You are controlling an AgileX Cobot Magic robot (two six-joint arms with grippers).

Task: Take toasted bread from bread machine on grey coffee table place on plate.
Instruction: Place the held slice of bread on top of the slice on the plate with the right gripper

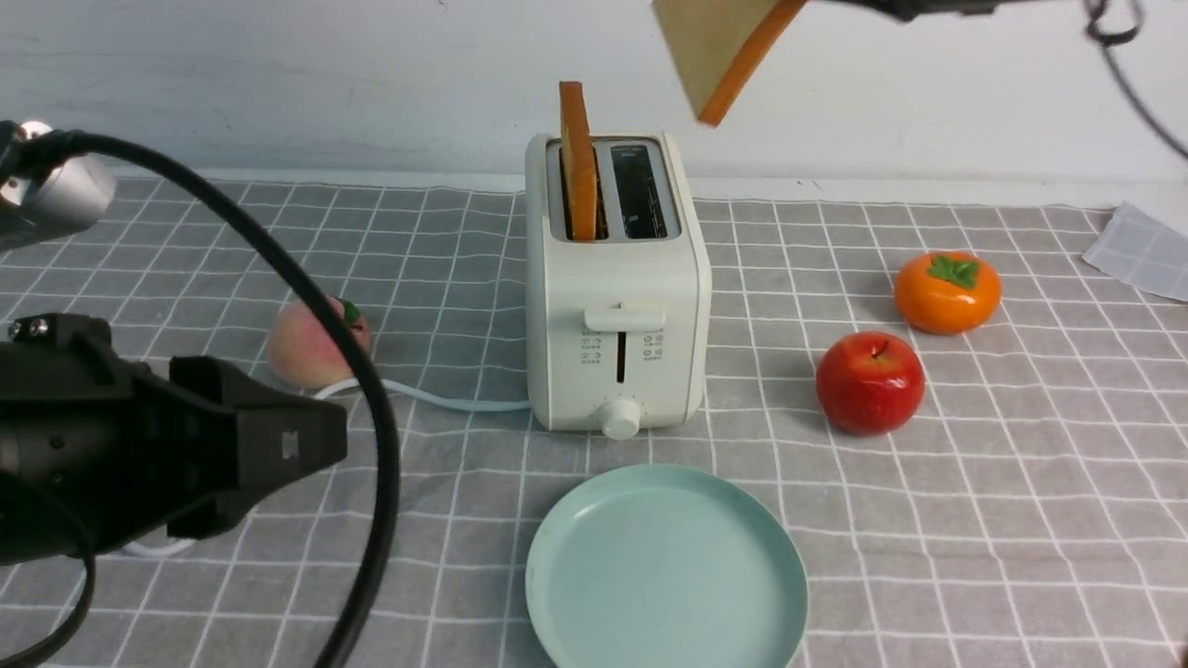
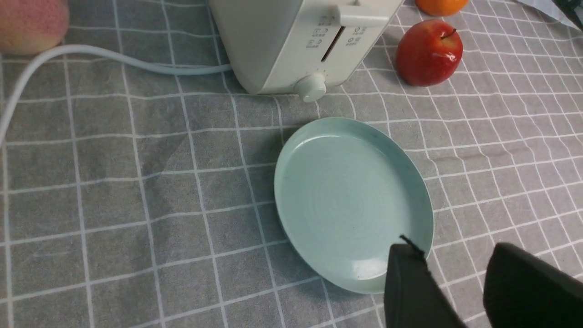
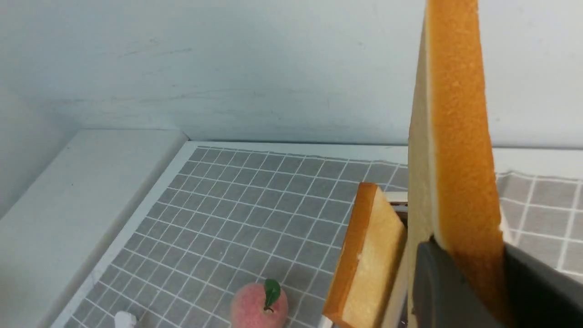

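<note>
Bread slice is hanging above the toaster, right claw clamping its edge, ready for the plate; left claw is idling, jaws apart.

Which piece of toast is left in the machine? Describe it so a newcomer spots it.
Find the cream-white toaster in the middle of the grey checked table. One slice stands upright in its left slot, orange crust edge poking above the top. The other slice hangs high in the air, pinched by the right gripper.
</note>
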